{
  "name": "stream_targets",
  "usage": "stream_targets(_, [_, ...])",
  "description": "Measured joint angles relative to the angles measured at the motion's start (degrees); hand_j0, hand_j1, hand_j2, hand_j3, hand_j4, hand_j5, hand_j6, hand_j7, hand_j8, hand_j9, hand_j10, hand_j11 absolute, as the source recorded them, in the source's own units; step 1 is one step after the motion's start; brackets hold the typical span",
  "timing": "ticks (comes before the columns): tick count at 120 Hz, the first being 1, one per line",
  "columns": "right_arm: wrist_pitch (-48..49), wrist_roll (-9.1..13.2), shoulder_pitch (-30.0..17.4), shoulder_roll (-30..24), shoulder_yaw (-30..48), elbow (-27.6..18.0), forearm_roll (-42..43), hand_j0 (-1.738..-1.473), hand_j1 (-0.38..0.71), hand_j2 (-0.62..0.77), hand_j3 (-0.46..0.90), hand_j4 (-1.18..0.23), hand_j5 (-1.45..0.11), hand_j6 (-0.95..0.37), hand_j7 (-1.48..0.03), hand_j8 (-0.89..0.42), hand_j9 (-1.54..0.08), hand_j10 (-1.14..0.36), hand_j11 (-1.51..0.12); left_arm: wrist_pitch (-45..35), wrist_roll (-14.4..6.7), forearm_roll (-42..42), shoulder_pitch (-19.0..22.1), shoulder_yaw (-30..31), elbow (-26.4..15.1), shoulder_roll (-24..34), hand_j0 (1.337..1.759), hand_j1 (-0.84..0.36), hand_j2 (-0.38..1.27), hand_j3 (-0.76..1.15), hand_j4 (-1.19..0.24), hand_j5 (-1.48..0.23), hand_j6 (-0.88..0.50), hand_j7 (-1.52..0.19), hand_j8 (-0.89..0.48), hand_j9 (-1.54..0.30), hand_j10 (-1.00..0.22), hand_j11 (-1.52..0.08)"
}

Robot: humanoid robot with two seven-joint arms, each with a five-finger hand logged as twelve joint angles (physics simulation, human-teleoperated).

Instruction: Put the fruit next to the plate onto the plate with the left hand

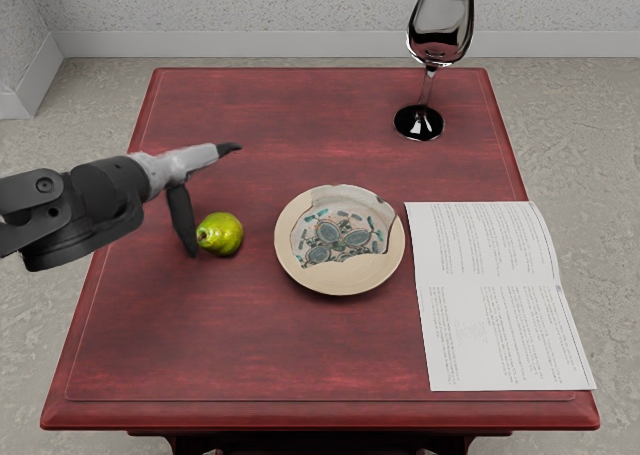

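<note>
Two dark fingers (183, 220) of my left hand (185, 167) show clearly, and they are spread wide apart with nothing held between them. One points down at the worktop (200, 355), its tip just beside the left side of the pear (221, 233); I cannot tell whether it touches the fruit. The other stretches out flat, aimed toward the far right corner, well clear of everything. My grey wrist and the bulky dark forearm behind it come in over the worktop's left edge.

The pear is yellow-green and lies on the bare red wood in the left half of the worktop, about midway between the far and near edges. It sits between my lower finger and the plate (340, 280), near the plate's left rim but apart from it, so the fruit is not on the plate.

The plate is round and cream-coloured, with a blue-green pattern in its well, and it rests around the middle of the worktop. Just beside its right rim lies a white printed sheet of paper (495, 295), which runs along the right edge down toward the near right corner. Close to the far right corner a dark, shiny wine glass (438, 35) stands upright on its round foot, well apart from the plate and the pear.
</note>
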State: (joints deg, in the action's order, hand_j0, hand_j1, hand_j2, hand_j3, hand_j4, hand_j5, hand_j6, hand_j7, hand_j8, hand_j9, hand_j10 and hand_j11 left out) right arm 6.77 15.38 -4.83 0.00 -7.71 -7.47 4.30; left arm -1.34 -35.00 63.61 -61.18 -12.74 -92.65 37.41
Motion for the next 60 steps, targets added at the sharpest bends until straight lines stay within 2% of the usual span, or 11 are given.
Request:
stream_targets(13, [0.0,0.0,0.0,0.0,0.0,0.0,0.0,-1.658,-0.35,0.0,0.0,0.0,0.0,0.0,0.0,0.0,0.0,0.0,0.0,-1.9,0.0,1.0,2.8,0.8,-0.1,-1.3,1.658,0.34,0.0,0.0,-0.01,-0.01,-0.01,-0.01,-0.01,-0.01,-0.01,-0.01])
stream_targets(60, [0.0,0.0,0.0,0.0,0.0,0.0,0.0,-1.658,-0.35,0.0,0.0,0.0,0.0,0.0,0.0,0.0,0.0,0.0,0.0,-2.6,0.0,1.3,2.8,2.0,-0.2,-2.7,1.658,0.34,0.0,0.0,-0.01,-0.01,-0.02,-0.01,-0.01,-0.01,-0.01,-0.01])
